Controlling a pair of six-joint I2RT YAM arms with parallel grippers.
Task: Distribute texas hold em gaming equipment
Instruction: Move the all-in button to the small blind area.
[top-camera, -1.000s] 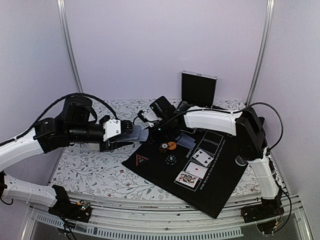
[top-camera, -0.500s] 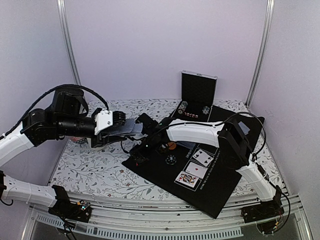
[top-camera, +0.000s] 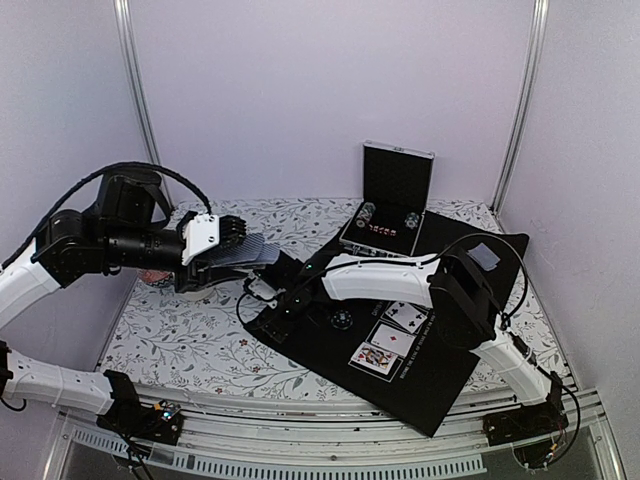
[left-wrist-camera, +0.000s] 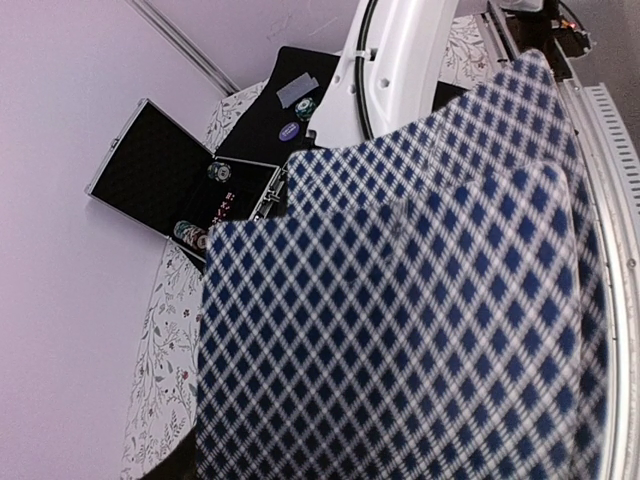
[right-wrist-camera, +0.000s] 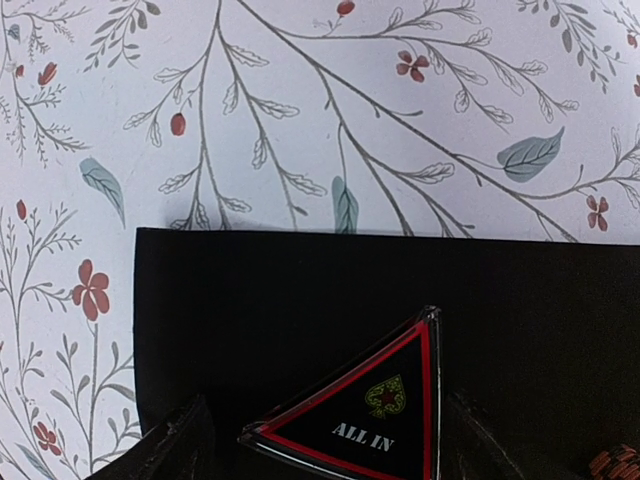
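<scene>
My left gripper (top-camera: 238, 250) is part open around a fan of playing cards (top-camera: 255, 250) with blue diamond backs, held above the floral table; they fill the left wrist view (left-wrist-camera: 400, 320) and hide its fingers. My right gripper (top-camera: 274, 303) is open over the left corner of the black mat (top-camera: 440, 370). In the right wrist view a black triangular "ALL IN" marker (right-wrist-camera: 370, 410) lies flat on the mat between its fingers (right-wrist-camera: 185, 445), untouched. Three face-up cards (top-camera: 390, 340) lie in a row on the mat. A dark striped chip (top-camera: 343, 318) lies beside them.
An open black chip case (top-camera: 385, 225) with chips stands at the back of the table, also in the left wrist view (left-wrist-camera: 165, 180). A purple-blue disc (left-wrist-camera: 290, 128) lies on the mat near it. The right arm (top-camera: 380, 280) stretches across the mat. A red-striped chip edge (right-wrist-camera: 620, 462) shows at the frame corner.
The right arm has come down to the mat's left corner, over the ALL IN marker. The left gripper has drawn back left with the cards.
</scene>
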